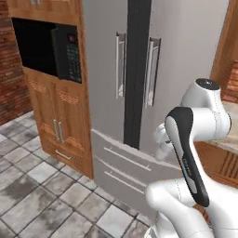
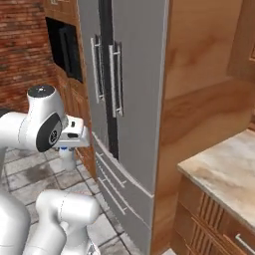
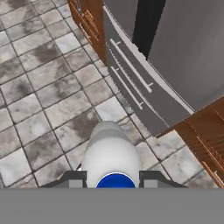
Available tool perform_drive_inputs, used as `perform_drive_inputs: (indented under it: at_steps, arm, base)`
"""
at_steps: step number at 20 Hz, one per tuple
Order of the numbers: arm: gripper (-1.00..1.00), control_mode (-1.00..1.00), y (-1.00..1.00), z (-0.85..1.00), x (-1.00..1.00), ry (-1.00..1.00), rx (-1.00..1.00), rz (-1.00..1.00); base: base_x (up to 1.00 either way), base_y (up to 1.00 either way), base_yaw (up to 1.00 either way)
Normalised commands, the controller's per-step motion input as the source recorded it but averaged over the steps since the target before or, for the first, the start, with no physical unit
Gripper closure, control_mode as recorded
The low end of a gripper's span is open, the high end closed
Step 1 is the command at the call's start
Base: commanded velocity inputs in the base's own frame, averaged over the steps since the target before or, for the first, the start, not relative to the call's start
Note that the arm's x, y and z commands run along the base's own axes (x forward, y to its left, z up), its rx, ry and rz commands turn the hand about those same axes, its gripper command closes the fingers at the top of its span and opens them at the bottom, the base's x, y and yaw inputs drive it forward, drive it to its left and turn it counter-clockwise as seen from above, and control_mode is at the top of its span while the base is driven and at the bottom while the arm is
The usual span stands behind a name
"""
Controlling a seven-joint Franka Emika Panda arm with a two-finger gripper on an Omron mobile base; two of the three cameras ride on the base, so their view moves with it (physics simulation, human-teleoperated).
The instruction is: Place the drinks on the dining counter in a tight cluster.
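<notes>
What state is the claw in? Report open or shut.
Shut on the small white bottle. In the hand view the claw has its dark fingers pressed against both sides of the bottle near its blue cap.

Smooth white bottle (image 3: 111, 157); brushed-metal fridge (image 1: 139, 69); wood cabinets (image 1: 56, 111).

Two base cameras look forward from behind the arm, left and right, sharing the grey refrigerator (image 1: 139, 69) and tiled floor (image 1: 32, 186). The hand camera looks steeply down, high above that floor, along the refrigerator's drawer front.
</notes>
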Motion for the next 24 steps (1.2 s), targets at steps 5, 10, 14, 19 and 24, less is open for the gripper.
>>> perform_drive_inputs:
  at_steps: [5,10,14,19,24]
  arm:
    - [1.00,1.00,0.00,0.00,0.00,0.00,0.00,0.00]
    - [1.00,1.00,0.00,0.00,0.00,0.00,0.00,0.00]
    - [1.00,1.00,0.00,0.00,0.00,0.00,0.00,0.00]
    - [1.00,1.00,0.00,0.00,0.00,0.00,0.00,0.00]
    - [1.00,1.00,0.00,0.00,0.00,0.00,0.00,0.00]
  base:
    - [0.00,0.26,0.97]
    - [0.09,0.18,0.92]
    - [0.36,0.11,0.83]
    - [0.96,0.03,0.41]
    - [1.00,0.09,0.01]
